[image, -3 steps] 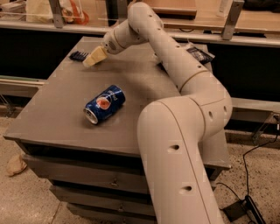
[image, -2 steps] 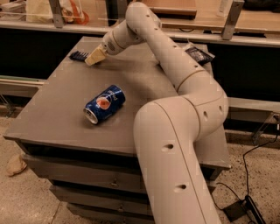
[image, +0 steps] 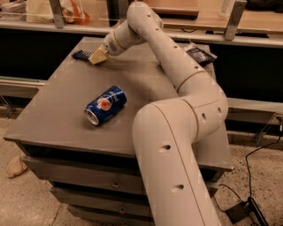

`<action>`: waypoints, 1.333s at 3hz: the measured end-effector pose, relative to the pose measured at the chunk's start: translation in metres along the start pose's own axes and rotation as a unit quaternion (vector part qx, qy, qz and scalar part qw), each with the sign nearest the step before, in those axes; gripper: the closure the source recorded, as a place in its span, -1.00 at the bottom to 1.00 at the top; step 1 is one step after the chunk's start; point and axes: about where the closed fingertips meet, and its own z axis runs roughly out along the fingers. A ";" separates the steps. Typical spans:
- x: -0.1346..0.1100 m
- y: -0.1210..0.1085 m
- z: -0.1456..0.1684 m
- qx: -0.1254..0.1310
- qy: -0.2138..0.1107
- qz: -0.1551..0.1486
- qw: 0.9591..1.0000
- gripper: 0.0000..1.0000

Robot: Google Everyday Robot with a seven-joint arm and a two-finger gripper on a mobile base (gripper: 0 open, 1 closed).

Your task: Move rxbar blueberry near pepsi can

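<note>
The rxbar blueberry (image: 81, 54) is a small flat dark navy bar lying at the table's far left corner. The pepsi can (image: 105, 105) lies on its side near the middle-left of the table, silver top toward the front left. My gripper (image: 98, 56), with tan tips, reaches over the far left part of the table. It sits right beside the bar's right end, touching or nearly touching it. The can is well apart from the bar, toward the front.
A dark blue-and-white snack bag (image: 201, 55) lies at the table's back right corner. My arm (image: 177, 145) arcs over the right half of the grey table (image: 53, 119). A counter with metal posts (image: 56, 12) stands behind. Cables (image: 261, 150) lie on the floor at the right.
The near link of my arm has shifted slightly to the left. The gripper stays beside the bar; the bar has shifted slightly right; the can has not moved.
</note>
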 end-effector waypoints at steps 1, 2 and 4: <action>-0.004 -0.011 -0.063 0.049 0.001 0.011 0.999 1.00; -0.003 0.001 -0.118 0.071 0.000 0.014 0.997 1.00; 0.037 0.055 -0.211 0.082 -0.018 0.029 0.996 1.00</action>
